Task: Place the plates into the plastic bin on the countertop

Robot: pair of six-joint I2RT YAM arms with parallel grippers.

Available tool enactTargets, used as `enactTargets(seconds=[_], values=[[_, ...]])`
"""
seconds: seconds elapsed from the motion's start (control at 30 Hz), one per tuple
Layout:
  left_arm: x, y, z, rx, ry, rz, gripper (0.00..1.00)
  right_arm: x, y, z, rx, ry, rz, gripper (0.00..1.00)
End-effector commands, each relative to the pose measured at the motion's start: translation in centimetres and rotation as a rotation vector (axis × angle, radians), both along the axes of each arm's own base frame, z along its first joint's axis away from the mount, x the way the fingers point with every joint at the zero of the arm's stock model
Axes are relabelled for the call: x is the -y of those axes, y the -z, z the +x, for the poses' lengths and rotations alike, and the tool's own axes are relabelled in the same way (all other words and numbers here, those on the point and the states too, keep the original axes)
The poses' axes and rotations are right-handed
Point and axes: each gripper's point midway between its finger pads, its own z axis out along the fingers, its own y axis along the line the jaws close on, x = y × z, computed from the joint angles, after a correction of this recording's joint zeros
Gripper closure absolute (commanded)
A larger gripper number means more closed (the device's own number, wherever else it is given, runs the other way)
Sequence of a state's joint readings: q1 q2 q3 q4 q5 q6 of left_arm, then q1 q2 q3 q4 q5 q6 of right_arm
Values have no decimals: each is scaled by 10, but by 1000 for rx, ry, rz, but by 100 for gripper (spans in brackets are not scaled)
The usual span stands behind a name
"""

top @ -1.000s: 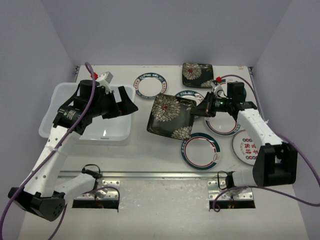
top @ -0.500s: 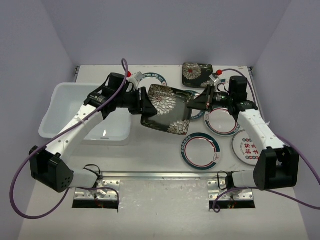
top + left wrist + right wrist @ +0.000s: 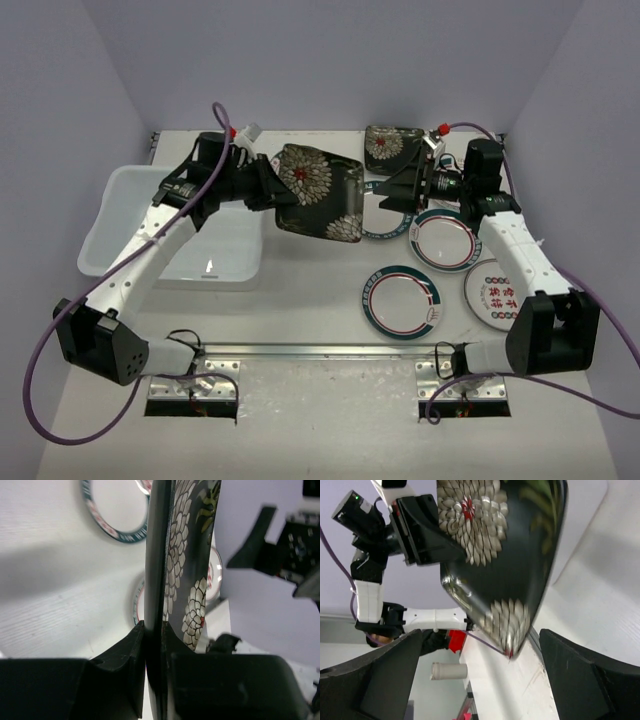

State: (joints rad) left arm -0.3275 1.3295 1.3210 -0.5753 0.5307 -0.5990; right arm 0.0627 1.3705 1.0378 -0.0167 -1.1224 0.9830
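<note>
A square black plate (image 3: pixel 318 192) with white flowers hangs tilted above the countertop (image 3: pixel 300 310). My left gripper (image 3: pixel 268 188) is shut on its left edge. In the left wrist view that plate (image 3: pixel 159 555) stands edge-on, clamped between the jaws of the left gripper (image 3: pixel 154 630). My right gripper (image 3: pixel 397 190) is open just right of the plate, not touching it. The right wrist view shows the plate (image 3: pixel 500 545) beyond the wide-apart fingers (image 3: pixel 585 675). The plastic bin (image 3: pixel 100 235) sits at the left, nothing in it. A second square plate (image 3: pixel 393 148) lies at the back.
Round white plates lie on the right: one (image 3: pixel 445 240) under the right arm, one (image 3: pixel 400 300) nearer the front, one with red characters (image 3: pixel 497 290) by the right edge. Another (image 3: pixel 385 228) peeks out below the held plate. A metal rail (image 3: pixel 320 350) runs along the near edge.
The right gripper opened and let go of the square plate. The left gripper closed on its left edge, and the plate shifted left and toward the back.
</note>
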Motion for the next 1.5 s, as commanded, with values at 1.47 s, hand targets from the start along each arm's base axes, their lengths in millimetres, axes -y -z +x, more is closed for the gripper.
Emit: enactTargets(seconds=[1.47], values=[[-255, 77, 33, -294, -1551, -131, 100, 27, -6, 9, 64, 118, -275, 1]])
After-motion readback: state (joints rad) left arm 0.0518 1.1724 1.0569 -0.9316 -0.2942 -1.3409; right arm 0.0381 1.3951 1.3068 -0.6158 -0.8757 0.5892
